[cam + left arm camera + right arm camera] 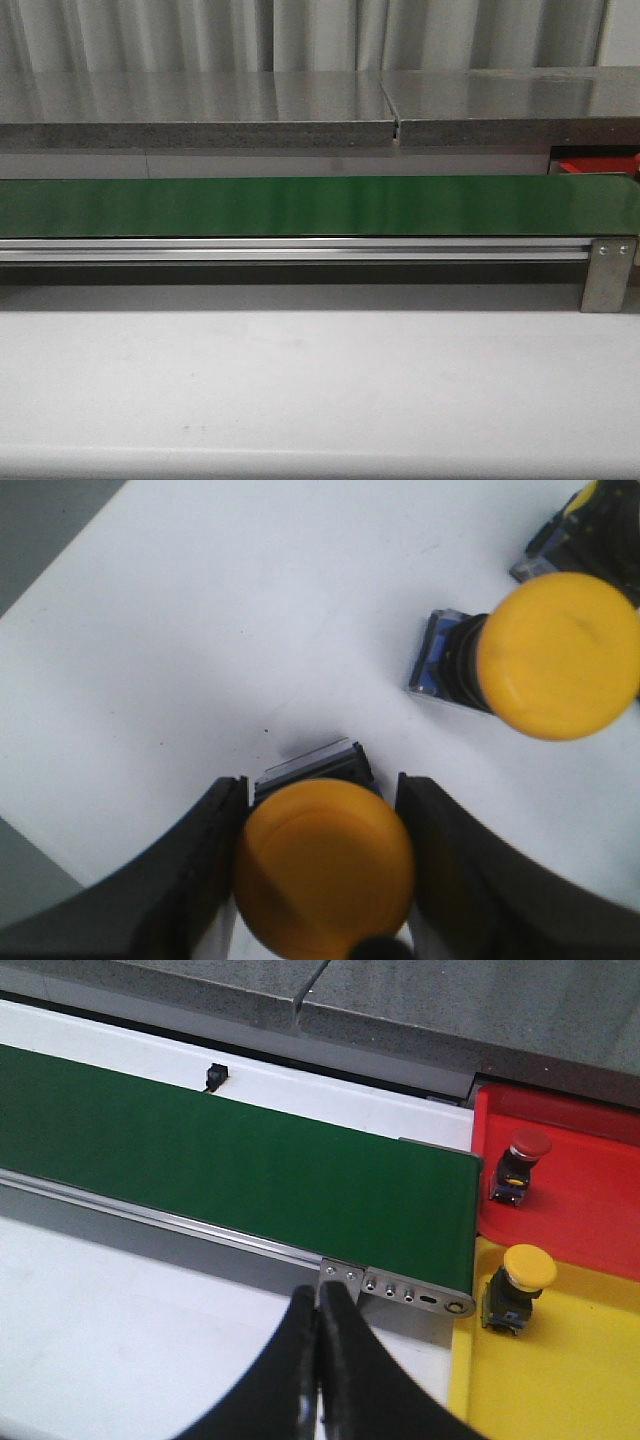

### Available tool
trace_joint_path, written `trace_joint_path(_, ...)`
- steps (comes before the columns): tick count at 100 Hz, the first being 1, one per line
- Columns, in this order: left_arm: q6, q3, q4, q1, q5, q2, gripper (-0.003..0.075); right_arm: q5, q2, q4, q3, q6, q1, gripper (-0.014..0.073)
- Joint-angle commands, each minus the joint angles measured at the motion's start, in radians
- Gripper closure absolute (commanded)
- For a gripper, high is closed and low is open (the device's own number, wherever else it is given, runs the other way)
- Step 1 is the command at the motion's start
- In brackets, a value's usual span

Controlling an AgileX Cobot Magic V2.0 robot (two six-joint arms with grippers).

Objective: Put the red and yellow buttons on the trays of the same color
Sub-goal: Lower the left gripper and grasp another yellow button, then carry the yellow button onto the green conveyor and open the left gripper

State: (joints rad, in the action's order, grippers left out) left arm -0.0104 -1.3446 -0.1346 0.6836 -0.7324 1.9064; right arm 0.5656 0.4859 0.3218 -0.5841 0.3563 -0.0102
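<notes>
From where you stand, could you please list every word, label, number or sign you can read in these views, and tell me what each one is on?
No text can be read in any view.
The yellow button between the left hand's fingers: plain cap, no marking.
The red button on the red tray and the yellow button on the yellow tray: no lettering visible.
The green belt: unmarked.

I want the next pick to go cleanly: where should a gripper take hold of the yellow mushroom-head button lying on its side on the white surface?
Grip the yellow mushroom-head button on its dark neck, between the wide cap and the blue-and-clear base. It lies tipped over, so come from above with the fingers across the neck; the round cap would probably slip.
</notes>
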Motion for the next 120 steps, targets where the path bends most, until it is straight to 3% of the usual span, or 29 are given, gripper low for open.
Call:
trace_joint_path(1, -0.005, -0.022, -0.009, 0.003, 0.01, -0.117, 0.0548, -0.065, 0.001, 0.016, -0.025, 0.008, 0.001, 0.0661)
trace_joint_path(34, -0.005, -0.024, -0.059, -0.075, -0.042, -0.319, 0.0551, -0.065, 0.001, 0.016, -0.025, 0.008, 0.001, 0.0661)
trace_joint_path(60, -0.033, -0.042, -0.044, -0.262, -0.076, -0.332, 0.0552, -0.065, 0.001, 0.016, -0.025, 0.008, 0.001, 0.0661)
trace_joint_path(87, -0.033, -0.128, -0.047, -0.388, -0.11, -0.225, 0.0552, -0.065, 0.001, 0.016, -0.025, 0.008, 0.001, 0.0661)
trace_joint_path(111, -0.033, -0.212, -0.053, -0.41, -0.179, -0.112, 0.055, -0.065, 0.001, 0.016, -0.025, 0.008, 0.001, 0.0661)
trace_joint_path(120, -0.033, -0.219, -0.053, -0.41, -0.196, -0.1, 0.0505, -0.065, 0.001, 0.016, -0.025, 0.008, 0.001, 0.0661)
